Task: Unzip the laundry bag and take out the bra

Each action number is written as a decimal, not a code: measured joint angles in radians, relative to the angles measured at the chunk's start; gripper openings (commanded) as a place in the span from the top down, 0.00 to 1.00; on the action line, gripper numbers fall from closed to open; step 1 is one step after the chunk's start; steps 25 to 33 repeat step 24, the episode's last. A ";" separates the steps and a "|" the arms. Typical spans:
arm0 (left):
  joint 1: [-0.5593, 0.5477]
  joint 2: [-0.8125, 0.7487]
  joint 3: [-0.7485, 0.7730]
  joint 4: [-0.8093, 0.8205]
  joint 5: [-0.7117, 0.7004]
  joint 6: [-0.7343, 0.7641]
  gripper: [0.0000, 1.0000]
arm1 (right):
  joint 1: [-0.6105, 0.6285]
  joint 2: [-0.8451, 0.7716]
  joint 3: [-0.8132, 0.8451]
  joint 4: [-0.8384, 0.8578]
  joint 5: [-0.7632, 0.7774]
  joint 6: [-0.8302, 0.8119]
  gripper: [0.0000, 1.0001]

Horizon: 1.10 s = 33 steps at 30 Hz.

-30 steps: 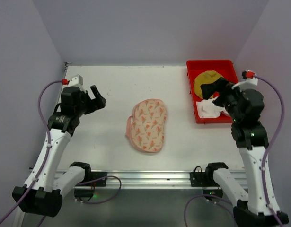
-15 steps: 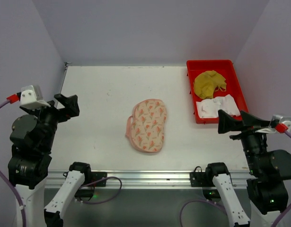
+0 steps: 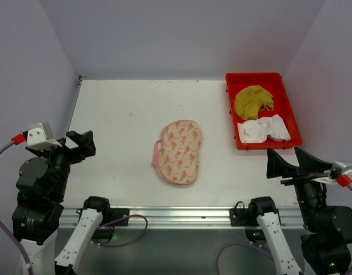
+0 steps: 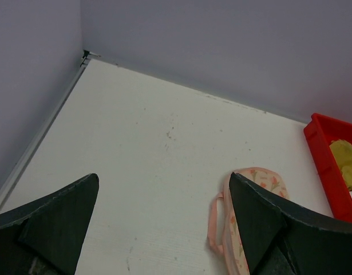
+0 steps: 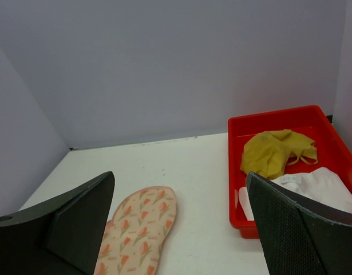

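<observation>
Laundry bag (image 3: 178, 152) lies flat on the worktop (image 3: 118, 120), about mid-width and nearer the front edge than the back wall. Printed side is up and the long axis runs roughly front to back. Pink edging and a pink loop show along its left side. It looks shut from above, but the zipper pull is too small to make out. Neither hand touches it.

Left hand (image 3: 77, 144) is by the near-left corner, well apart from the bag. Its fingers are spread wide with nothing between them. The left wrist view agrees: left hand (image 4: 164, 183) shows bare worktop in the gap, and the bag (image 4: 257, 177) sits partly behind the right-side finger.

Right hand (image 3: 284, 153) is by the near-right corner, just in front of the red tray (image 3: 229, 112). It is also wide open and holds nothing. In the right wrist view the right hand (image 5: 180, 177) frames the bag (image 5: 138, 229) low on the left and the tray (image 5: 236, 172) on the right.

The tray is at the far-right of the worktop, well apart from the bag. It holds a crumpled yellow cloth (image 3: 251, 101) at the back and a white cloth (image 3: 261, 129) at the front, the two touching or nearly so.
</observation>
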 measured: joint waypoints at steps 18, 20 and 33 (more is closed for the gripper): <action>-0.012 -0.016 -0.069 -0.007 0.010 -0.021 0.00 | 0.001 -0.010 -0.023 -0.021 -0.004 -0.004 0.01; -0.012 -0.010 -0.070 -0.005 0.013 -0.021 0.00 | 0.002 -0.010 -0.023 -0.020 -0.004 -0.006 0.01; -0.013 -0.006 -0.085 0.013 0.025 -0.021 0.00 | 0.002 -0.010 -0.023 -0.020 -0.004 -0.009 0.01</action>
